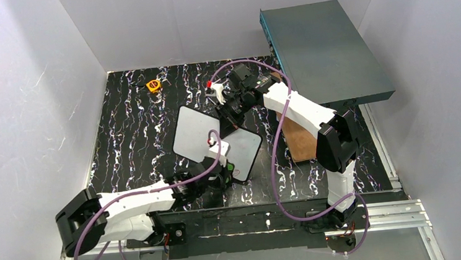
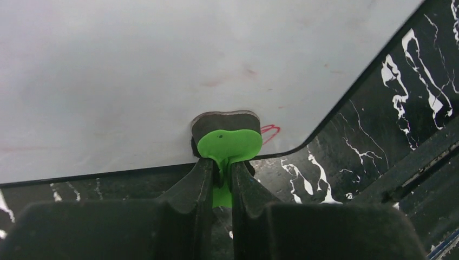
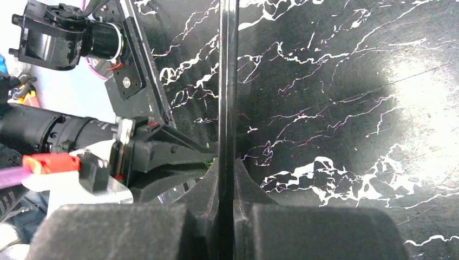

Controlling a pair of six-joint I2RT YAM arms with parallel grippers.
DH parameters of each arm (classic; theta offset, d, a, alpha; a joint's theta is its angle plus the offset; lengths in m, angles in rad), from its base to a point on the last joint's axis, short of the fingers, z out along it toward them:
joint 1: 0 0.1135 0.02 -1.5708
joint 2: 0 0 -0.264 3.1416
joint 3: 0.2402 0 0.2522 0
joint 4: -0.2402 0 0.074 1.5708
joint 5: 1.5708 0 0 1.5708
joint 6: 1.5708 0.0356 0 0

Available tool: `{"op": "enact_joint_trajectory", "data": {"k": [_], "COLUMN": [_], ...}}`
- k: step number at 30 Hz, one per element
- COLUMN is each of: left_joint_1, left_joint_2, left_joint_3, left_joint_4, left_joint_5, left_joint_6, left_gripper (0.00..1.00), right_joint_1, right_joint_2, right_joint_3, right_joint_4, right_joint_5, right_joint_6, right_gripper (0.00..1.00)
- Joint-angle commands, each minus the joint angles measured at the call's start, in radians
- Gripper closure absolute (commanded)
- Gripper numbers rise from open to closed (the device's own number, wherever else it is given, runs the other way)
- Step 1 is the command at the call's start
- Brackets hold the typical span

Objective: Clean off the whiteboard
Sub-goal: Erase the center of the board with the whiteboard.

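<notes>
The whiteboard [image 1: 192,133] stands tilted in the middle of the table, white with a thin black frame. My right gripper [image 1: 229,116] is shut on its upper edge; in the right wrist view the board [image 3: 228,65] shows edge-on as a thin black strip running up from the closed gripper [image 3: 227,169]. My left gripper [image 1: 226,165] is shut on a green eraser [image 2: 229,143] by its thin tab. The eraser's dark pad rests against the board face [image 2: 135,70] near a rounded lower corner. A small red mark [image 2: 269,129] shows just right of the eraser, and faint pink smears lie higher up.
A large grey-teal metal box [image 1: 324,51] stands at the back right, with a brown wooden board [image 1: 300,142] leaning under it. A yellow tape measure [image 1: 153,85] lies at the back left. A small red-and-white camera mount with its cable plug sits on the right gripper. White walls enclose the black marbled table [image 1: 129,132].
</notes>
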State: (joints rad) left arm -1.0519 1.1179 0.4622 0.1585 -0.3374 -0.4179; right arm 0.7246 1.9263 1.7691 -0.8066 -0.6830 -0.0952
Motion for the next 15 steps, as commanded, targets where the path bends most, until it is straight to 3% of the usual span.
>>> {"op": "enact_joint_trajectory", "data": {"k": [1, 6, 11, 15], "left_joint_1": [-0.026, 0.032, 0.176, 0.184], "left_joint_2": [0.053, -0.065, -0.217, -0.236], "left_joint_3": [0.054, 0.013, -0.039, -0.037], "left_joint_4": [0.048, -0.024, -0.082, -0.095], "left_joint_5": [-0.017, -0.112, -0.038, 0.012], "left_joint_6": [0.004, 0.017, -0.003, 0.008], "left_gripper": [1.0, 1.0, 1.0, 1.0], "right_joint_1": [0.039, 0.039, 0.039, 0.039], "right_joint_2": [-0.075, -0.078, -0.076, -0.074], "right_joint_3": [0.016, 0.008, 0.012, 0.014], "right_joint_4": [-0.008, -0.006, -0.006, -0.006], "right_joint_5": [-0.282, -0.283, -0.281, -0.276], "right_joint_6": [0.097, 0.098, 0.097, 0.098], "right_gripper": [0.99, 0.99, 0.99, 0.99]}}
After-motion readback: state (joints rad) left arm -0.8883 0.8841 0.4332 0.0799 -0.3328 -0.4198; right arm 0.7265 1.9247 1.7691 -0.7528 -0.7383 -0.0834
